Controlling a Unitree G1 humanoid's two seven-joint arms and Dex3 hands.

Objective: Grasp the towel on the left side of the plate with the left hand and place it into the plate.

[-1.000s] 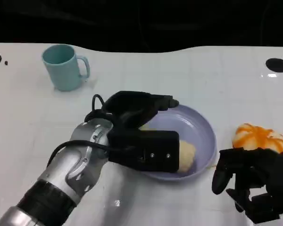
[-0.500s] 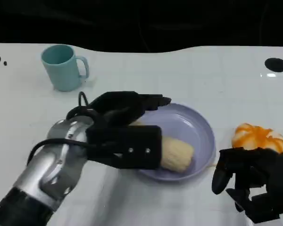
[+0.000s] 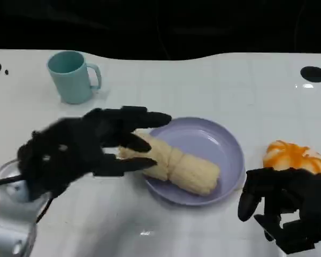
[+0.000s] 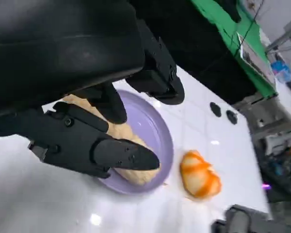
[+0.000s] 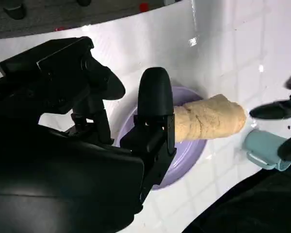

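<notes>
In the head view the rolled towel (image 3: pixel 174 163) lies across the left part of the plate (image 3: pixel 224 147), its left end hanging over the plate's left rim above the bench (image 3: pixel 203 80). The left hand (image 3: pixel 91 144) hangs just left of that rim with fingers (image 3: pixel 144 119) spread above and in front of the towel's end, gripping nothing; whether a fingertip touches the cloth cannot be told. The towel is pale yellow, soft and ribbed, pinched in the middle; the plate is smooth lilac with a raised rim. A teal mug (image 3: pixel 72 75) stands well back to the left, with bare white bench between it and the hand. An orange-and-white cloth (image 3: pixel 293 156) lies right of the plate, and the right hand (image 3: pixel 281 206) rests near the front edge, fingers curled, holding nothing. A second ago the left hand lay over the plate, covering most of the towel; it has drawn back left, and most of the roll now shows. In the left wrist view the black fingers (image 4: pixel 121 153) stand apart over towel (image 4: pixel 131 172) and plate (image 4: pixel 160 141). In the right wrist view the towel (image 5: pixel 208 119) juts past the plate (image 5: pixel 191 153) rim toward the mug (image 5: pixel 264 148).
</notes>
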